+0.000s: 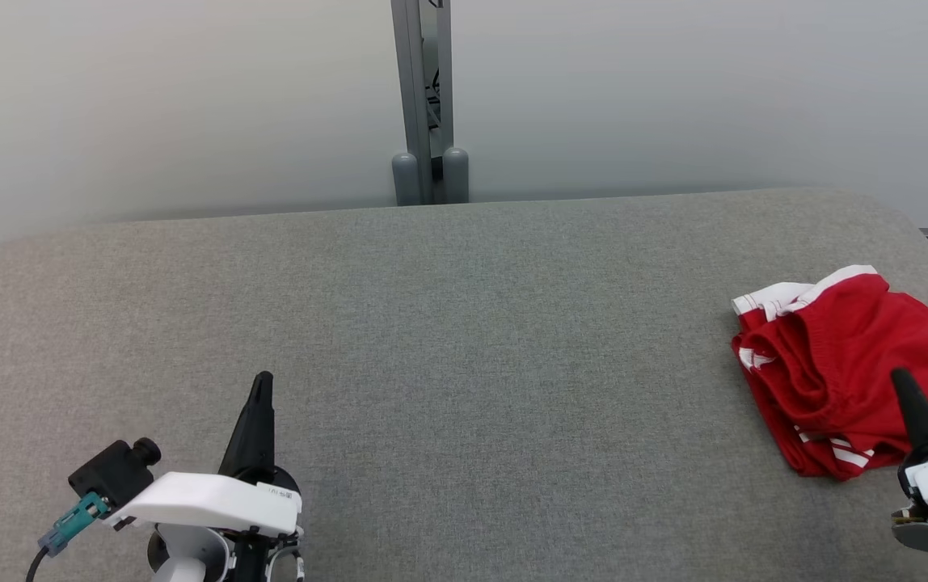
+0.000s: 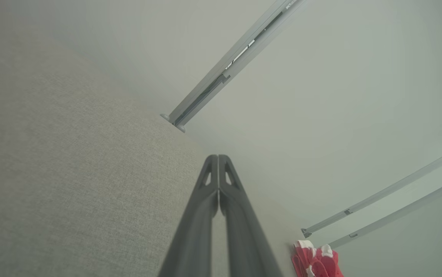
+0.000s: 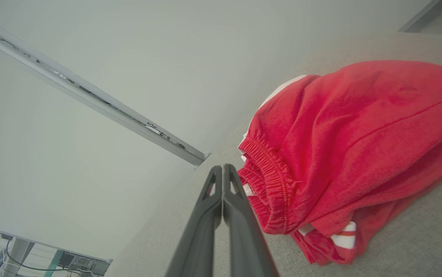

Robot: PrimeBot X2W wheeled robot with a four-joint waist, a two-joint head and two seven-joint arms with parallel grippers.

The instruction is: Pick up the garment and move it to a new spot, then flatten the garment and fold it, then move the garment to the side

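A: Start at the right gripper [image 1: 903,378]. How does it stand?

B: Its two dark fingers are pressed together tip to tip and hold nothing. In the head view the tip overlaps the near part of the red shorts [image 1: 844,368]; the right wrist view shows the cloth just beside the fingers, to their right, not between them.

A: And the left gripper [image 1: 263,381]?

B: Also closed and empty, low on the left of the grey padded table [image 1: 464,339], well apart from the shorts, which show small and far off in its wrist view.

A: So where does the garment lie?

B: At the table's right end, near the edge, bunched and loosely doubled over. The right arm is plainly the nearer one.

A: Which way does it run?

B: In the head view it goes from the plain red waistband on the left toward the right, with white-trimmed parts [image 1: 787,297] at the far left and near left. The gathered elastic edge faces the table's middle.

A: What does the next move turn on?

B: I judge the right fingers must part first, then shift slightly right onto the cloth.
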